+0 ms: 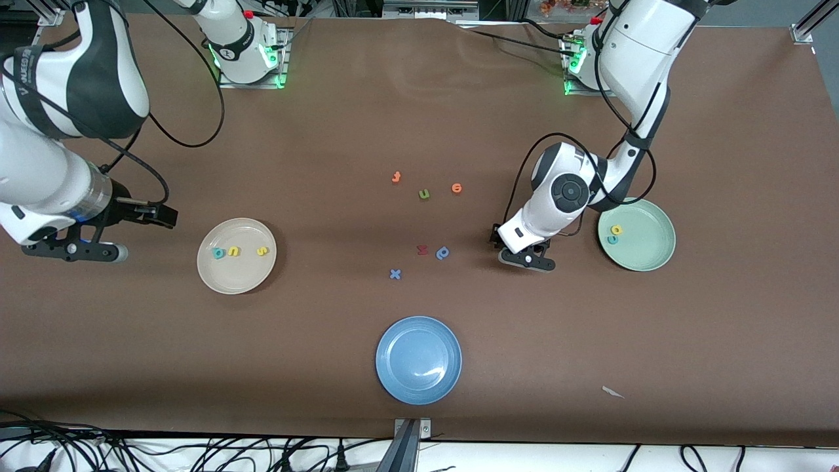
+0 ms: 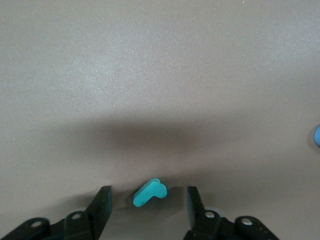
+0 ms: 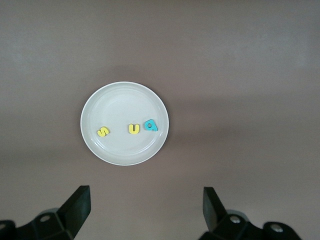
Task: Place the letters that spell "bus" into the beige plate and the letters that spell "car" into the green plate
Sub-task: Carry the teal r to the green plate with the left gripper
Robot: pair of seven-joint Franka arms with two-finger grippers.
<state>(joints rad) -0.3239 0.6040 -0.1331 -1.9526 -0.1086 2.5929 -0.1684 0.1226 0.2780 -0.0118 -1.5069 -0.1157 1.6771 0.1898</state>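
Brown cloth covers the worktop (image 1: 419, 118). Toward the right arm's end lies the beige plate (image 1: 216, 278), holding the teal "b" (image 1: 219, 253), yellow "u" (image 1: 233, 251) and yellow "s" (image 1: 261, 250). The right end effector (image 1: 92, 251) hangs beside that plate, above the cloth, jaws spread wide and empty. Toward the left arm's end, well apart from the beige plate, sits the green plate (image 1: 649, 255) with the yellow "a" (image 1: 616, 230) and teal "c" (image 1: 612, 240) in it. Just beside the green plate, the left end effector (image 1: 527, 259) is down low, its half-spread fingers (image 2: 102, 205) straddling the thin teal "r" (image 2: 149, 192) without touching it.
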